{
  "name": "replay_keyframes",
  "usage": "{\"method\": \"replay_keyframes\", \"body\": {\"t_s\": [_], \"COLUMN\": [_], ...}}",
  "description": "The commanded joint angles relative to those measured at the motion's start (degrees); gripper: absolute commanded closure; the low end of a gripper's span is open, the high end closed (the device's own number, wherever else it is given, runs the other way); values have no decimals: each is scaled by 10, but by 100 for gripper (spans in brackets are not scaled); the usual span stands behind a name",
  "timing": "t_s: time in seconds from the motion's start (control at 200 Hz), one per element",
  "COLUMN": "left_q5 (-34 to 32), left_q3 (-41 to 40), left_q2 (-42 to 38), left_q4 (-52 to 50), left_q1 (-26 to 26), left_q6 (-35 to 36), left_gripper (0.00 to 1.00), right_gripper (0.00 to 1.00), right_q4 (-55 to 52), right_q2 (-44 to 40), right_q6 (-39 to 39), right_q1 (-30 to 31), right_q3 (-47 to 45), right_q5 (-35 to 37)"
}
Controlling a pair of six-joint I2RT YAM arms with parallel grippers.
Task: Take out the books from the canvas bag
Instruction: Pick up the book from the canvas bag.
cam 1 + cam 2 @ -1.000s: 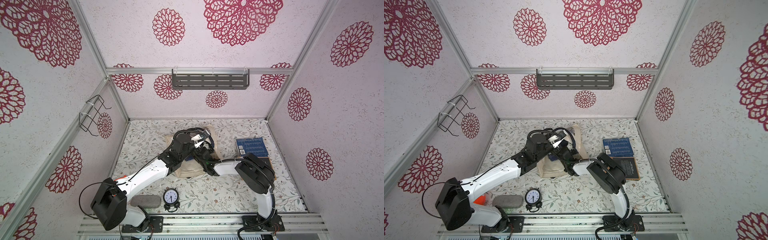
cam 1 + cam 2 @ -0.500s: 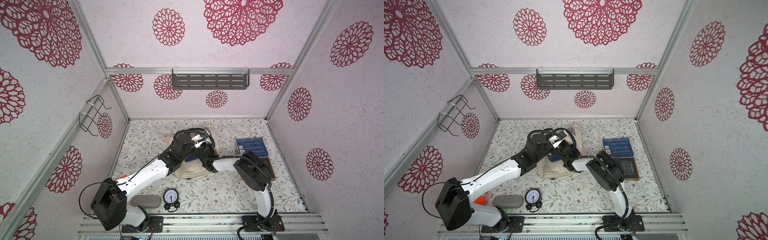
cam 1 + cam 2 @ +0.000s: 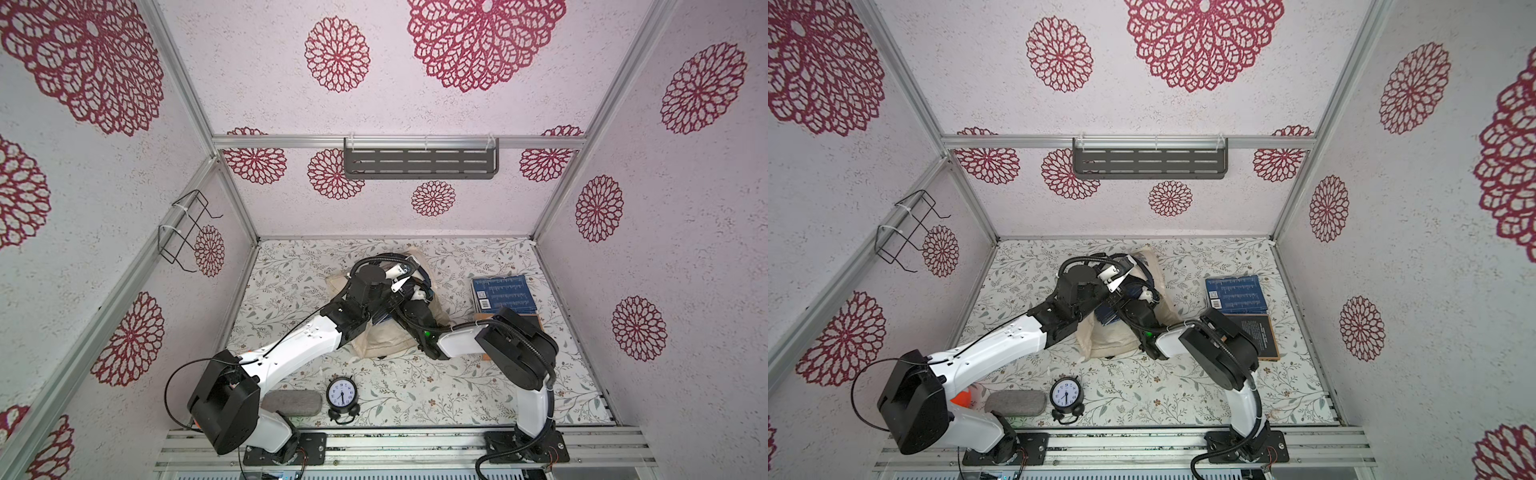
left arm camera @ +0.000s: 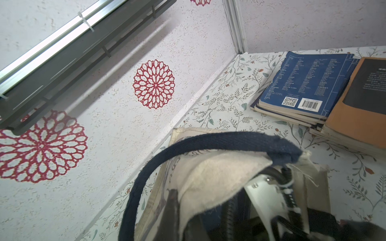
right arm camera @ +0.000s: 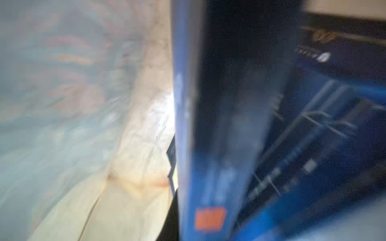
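Right arm (image 3: 457,344) has shifted inside canvas bag (image 3: 386,343) on floral tabletop (image 3: 457,397).

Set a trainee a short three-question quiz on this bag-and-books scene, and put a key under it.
1. True or false: every book has left the canvas bag.
2. Which thing stands beside the grey pouch? A) alarm clock B) mug C) lamp
3. Fill in: the books already taken out lie on the robot's ____ side of the bag.

Key: 1 false, blue books show in its mouth; 2 A; 3 right.
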Motion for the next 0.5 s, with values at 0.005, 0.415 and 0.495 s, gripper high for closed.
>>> {"method": "replay_keyframes", "body": {"t_s": [0.005,0.415,0.495], "left_q5": [-21,-38,-44], "left_q3": [24,35,37], "left_q2": [6,17,14], "left_q4": [43,39,40], "left_q1": [2,4,3], "left_q6": [-10,-25,-23], "left_gripper": [100,100,100], "right_gripper": [100,100,100], "right_q4": [82,34,6], "right_q2": [-85,-363,-440], "right_q6": [-81,-259,-296], "right_q1": [6,22,22], "right_q3": [-41,-229,-266], "right_q5": [-4,15,21]}}
